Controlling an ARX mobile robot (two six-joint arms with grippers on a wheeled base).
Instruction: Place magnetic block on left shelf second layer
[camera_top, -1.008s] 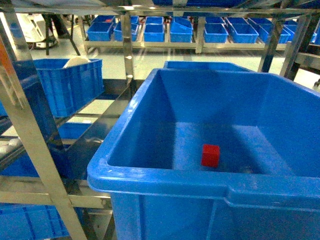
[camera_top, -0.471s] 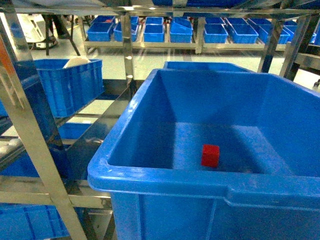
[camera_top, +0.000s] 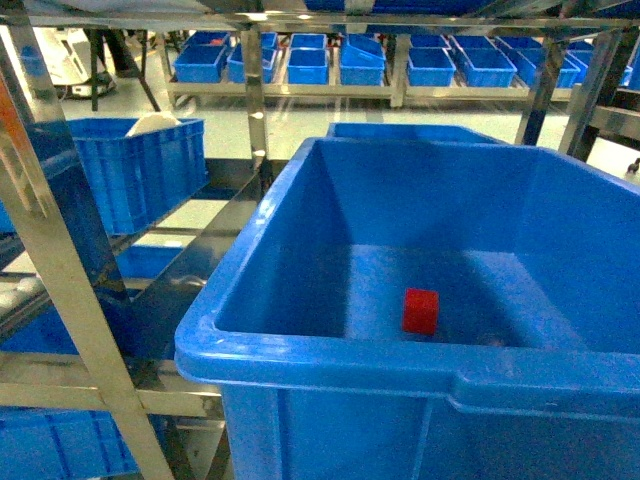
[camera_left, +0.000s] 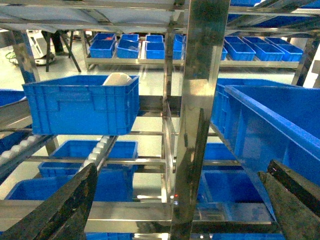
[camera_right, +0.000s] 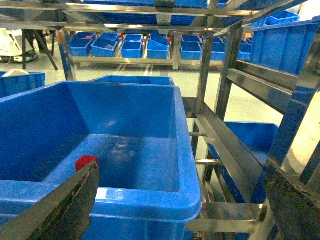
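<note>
1. Red magnetic block (camera_top: 421, 310) is sitting on the floor of the big blue bin (camera_top: 300, 345) right in front of you, a bit toward the near wall; the right wrist cam catches it too (camera_right: 86, 161), nothing touching it

2. Compared with the head shots from a second ago and half a second ago, nothing has really changed: block in the same spot, bin the same, no arm in the head view. So for the task that means zero movement on the block lately, it's in the bin and not on the shelf

3. Both grippers are spread wide with nothing between the fingers. Left gripper (camera_left: 175, 210) is aimed past a steel upright (camera_left: 200, 115) of the left shelf (camera_top: 60, 290), right gripper (camera_right: 180, 200) hangs just outside the bin's near rim

4. Left rack has slanted roller layers with a blue crate (camera_top: 135, 170) on one, something white poking out of it

5. My guess: you'll need an arm to go over the rim and down into that deep bin, and the tall walls look like the awkward part
</note>
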